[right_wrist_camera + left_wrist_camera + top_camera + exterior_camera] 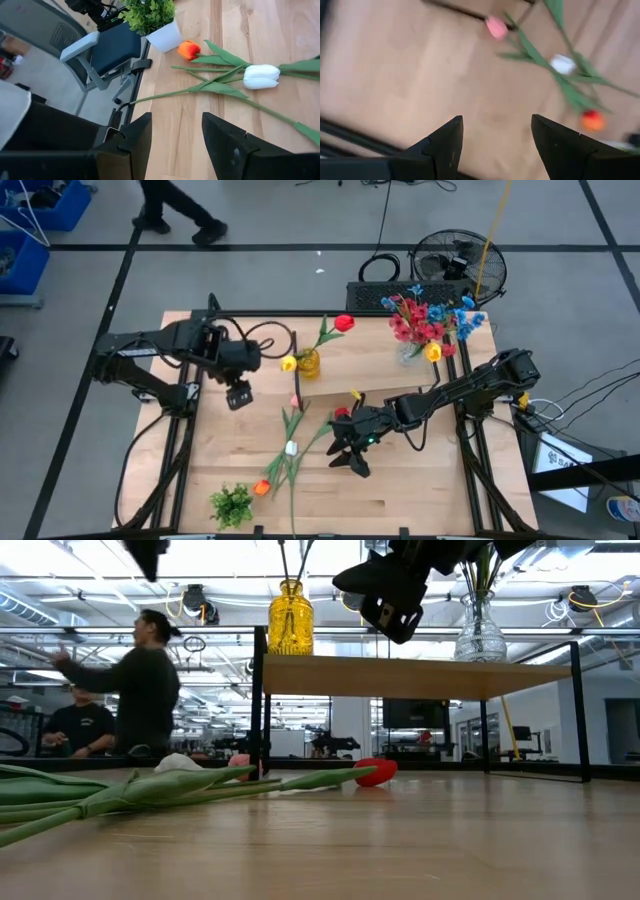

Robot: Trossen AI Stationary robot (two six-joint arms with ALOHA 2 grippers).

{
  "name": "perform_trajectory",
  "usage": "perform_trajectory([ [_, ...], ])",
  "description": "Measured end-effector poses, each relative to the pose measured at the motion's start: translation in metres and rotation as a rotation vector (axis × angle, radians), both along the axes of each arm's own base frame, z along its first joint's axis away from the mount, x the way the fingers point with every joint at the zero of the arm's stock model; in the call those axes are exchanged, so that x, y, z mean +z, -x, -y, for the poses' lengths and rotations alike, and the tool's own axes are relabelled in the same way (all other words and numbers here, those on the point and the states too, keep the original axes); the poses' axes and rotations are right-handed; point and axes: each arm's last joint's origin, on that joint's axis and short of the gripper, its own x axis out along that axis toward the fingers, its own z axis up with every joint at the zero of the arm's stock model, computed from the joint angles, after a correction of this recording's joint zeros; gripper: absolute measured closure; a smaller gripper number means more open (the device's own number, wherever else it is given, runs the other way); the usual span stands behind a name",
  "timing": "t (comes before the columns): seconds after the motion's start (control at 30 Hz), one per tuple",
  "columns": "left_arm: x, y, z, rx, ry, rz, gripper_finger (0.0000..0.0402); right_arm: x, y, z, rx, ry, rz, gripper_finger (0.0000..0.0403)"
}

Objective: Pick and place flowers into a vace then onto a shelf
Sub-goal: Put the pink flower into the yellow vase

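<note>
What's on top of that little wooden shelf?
On the shelf stand a yellow vase and a clear glass vase, both holding flower stems. The right tool covers some of the space between them.

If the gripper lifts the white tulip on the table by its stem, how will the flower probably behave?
The white tulip has a long thin stem, so it will likely droop or swing toward the heavier head. It looks light for its length. Its stem crosses the orange tulip and other stems, so neighbours may drag along. A thin round stem might also twist between the fingers.
</note>
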Motion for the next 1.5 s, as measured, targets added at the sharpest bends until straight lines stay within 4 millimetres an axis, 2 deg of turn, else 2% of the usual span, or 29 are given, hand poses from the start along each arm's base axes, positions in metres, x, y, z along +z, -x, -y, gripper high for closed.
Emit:
perform_trajectory([
  [0.13, -0.005, 0.001, 0.018, 0.07, 0.085, 0.026, 0.016, 0.0, 0.0, 0.0, 0.022, 0.033, 0.02, 0.0238],
  [0.2, -0.015, 0.001, 0.028, 0.09, 0.083, 0.001, 0.016, 0.0, 0.0, 0.0, 0.022, 0.034, 0.021, 0.0238],
  [0.3, -0.04, -0.001, 0.042, 0.17, 0.063, -0.033, 0.016, 0.0, 0.0, 0.0, 0.018, 0.028, 0.016, 0.0238],
  [0.4, -0.073, -0.006, 0.057, 0.251, 0.076, -0.022, 0.016, 0.0, 0.0, 0.0, 0.018, 0.028, 0.016, 0.0238],
  [0.53, -0.119, -0.021, 0.071, 0.38, 0.128, 0.135, 0.016, 0.0, 0.0, 0.0, 0.019, 0.029, 0.017, 0.0238],
  [0.6, -0.141, -0.027, 0.071, 0.434, 0.108, 0.225, 0.016, 0.0, 0.0, 0.0, 0.019, 0.029, 0.017, 0.0238],
  [0.73, -0.181, -0.031, 0.059, 0.492, -0.04, 0.356, 0.016, 0.0, 0.0, 0.0, 0.022, 0.034, 0.019, 0.0238],
  [0.93, -0.231, -0.028, 0.044, 0.571, -0.018, 0.333, 0.016, 0.0, 0.0, 0.0, 0.036, 0.048, 0.028, 0.0238],
  [1.03, -0.242, -0.034, 0.045, 0.542, -0.017, 0.356, 0.016, 0.0, 0.0, 0.0, 0.037, 0.051, 0.026, 0.0238],
  [1.23, -0.25, -0.051, 0.051, 0.423, 0.02, 0.437, 0.016, -0.001, 0.0, 0.0, 0.038, 0.051, 0.024, 0.0238],
  [1.5, -0.27, -0.053, 0.048, 0.445, -0.009, 0.348, 0.0166, -0.001, 0.0, 0.0, 0.038, 0.05, 0.023, 0.0238],
])
